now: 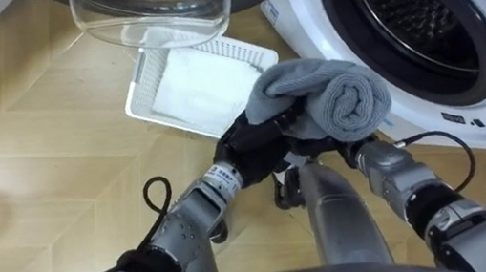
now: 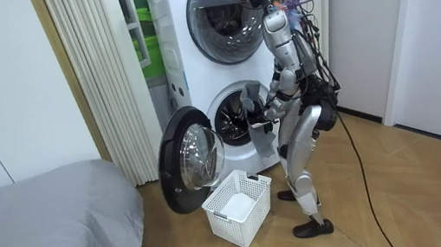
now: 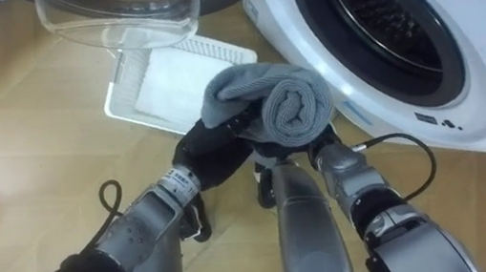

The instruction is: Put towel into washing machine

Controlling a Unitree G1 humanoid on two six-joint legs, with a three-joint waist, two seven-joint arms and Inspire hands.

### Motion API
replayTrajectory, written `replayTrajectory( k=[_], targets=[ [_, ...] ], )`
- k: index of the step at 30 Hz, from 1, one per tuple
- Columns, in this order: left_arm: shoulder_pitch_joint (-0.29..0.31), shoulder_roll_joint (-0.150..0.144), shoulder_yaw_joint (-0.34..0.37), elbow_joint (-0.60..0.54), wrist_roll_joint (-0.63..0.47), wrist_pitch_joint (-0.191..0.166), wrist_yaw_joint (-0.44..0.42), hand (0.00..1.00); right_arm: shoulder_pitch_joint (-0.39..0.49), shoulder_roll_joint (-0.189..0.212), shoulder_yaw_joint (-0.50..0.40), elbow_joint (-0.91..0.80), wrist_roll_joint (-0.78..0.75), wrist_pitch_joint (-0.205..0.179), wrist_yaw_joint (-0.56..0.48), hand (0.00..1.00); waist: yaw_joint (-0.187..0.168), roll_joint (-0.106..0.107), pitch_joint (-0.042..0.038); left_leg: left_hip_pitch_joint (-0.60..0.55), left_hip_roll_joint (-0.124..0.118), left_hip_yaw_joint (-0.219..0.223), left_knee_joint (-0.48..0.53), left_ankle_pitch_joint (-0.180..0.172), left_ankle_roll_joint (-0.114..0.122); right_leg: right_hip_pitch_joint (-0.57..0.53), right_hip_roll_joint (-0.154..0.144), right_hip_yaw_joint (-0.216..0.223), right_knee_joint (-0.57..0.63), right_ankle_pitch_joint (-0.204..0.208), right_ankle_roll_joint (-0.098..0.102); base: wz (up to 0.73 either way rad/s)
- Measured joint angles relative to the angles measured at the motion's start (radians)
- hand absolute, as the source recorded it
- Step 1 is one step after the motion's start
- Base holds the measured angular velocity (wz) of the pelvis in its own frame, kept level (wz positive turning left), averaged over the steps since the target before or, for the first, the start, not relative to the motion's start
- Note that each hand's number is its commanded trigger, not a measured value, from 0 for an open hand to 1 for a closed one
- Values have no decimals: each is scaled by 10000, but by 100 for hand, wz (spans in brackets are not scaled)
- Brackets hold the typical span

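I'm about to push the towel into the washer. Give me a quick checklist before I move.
1. Door open: ok. The door is swung wide.
2. Drum mouth free: ok. Nothing lies across the drum.
3. Left grip: ok. The left hand is curled on the towel.
4. Right grip: cannot tell. The right hand is under the towel.
5. Towel inside: not ok. It is held outside the opening.
6. Basket off the path: ok. The basket stands on the floor, leftward.

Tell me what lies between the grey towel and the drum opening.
Only the washing machine's white front rim, seen in the left eye view.
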Motion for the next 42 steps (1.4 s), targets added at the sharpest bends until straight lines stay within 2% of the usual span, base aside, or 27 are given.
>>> replayTrajectory(
  k=[4,8,10,13,17,18,20,22,25,28,34,37,42],
  targets=[
    [1,-1,-74,-101,-732,8,22,0,-99,3,101,70,226,3,-101,100,71,1,-1,3,62,-59,12,10,-17,97,133,-50,-166,60,-22,0],
    [3,-9,-147,-366,-902,35,22,0,-67,34,242,102,408,16,-173,100,121,-4,-6,62,174,-69,-49,11,-25,249,176,-90,-350,114,-52,-1],
    [-23,-6,-130,-360,-846,127,20,0,-38,21,216,275,337,21,-210,100,318,-5,-6,184,169,-9,-170,23,-48,304,213,-42,-394,122,-59,-6],
    [0,258,-101,13,-542,167,-15,0,191,-46,194,513,359,49,-213,100,679,17,0,362,208,-50,-319,56,-105,517,338,-66,-597,163,-84,-4],
    [122,802,295,670,150,28,75,0,393,-93,22,474,560,0,-303,100,898,44,10,387,255,-14,-376,81,-144,526,339,-51,-688,192,-110,-1],
    [124,1041,538,903,303,-17,224,0,380,-143,17,470,753,-11,-368,100,972,84,22,380,253,-16,-411,81,-145,513,338,-52,-681,190,-113,0],
    [214,1121,903,1151,719,-68,720,0,369,-312,16,463,990,-84,-557,100,1159,183,64,375,252,-18,-446,81,-146,512,375,-56,-680,189,-112,2],
    [436,1260,1454,1242,1836,-289,1464,0,327,-503,-129,534,1177,-264,-660,100,1368,338,103,356,227,-11,-495,82,-145,498,312,-78,-647,189,-109,4],
    [585,1277,2111,1394,3001,-379,2387,0,249,-647,-296,770,1381,-325,-623,100,1450,482,76,305,133,-87,-533,114,-140,449,219,-123,-600,167,-86,7],
    [619,1227,2480,1501,4006,-466,3117,0,127,-694,-404,1101,1536,-326,-551,100,1506,489,74,303,102,-86,-556,153,-111,456,177,-144,-619,170,-78,5],
    [686,1192,2544,1433,4881,-522,4159,0,60,-713,-380,1599,2707,-221,-119,100,1640,484,73,324,7,-86,-531,213,-76,443,89,-144,-584,149,-41,2],
    [630,1101,2657,1415,5395,-525,4448,0,-38,-706,-379,1828,3431,-20,196,100,1679,465,82,340,-36,-78,-496,233,-44,444,12,-124,-525,136,-21,4],
    [666,1082,2651,1500,5935,-518,4452,0,-272,-713,-652,2418,4929,149,855,100,1656,436,95,320,-52,-96,-496,249,-23,448,-31,-150,-454,140,-16,2]
  ],
)
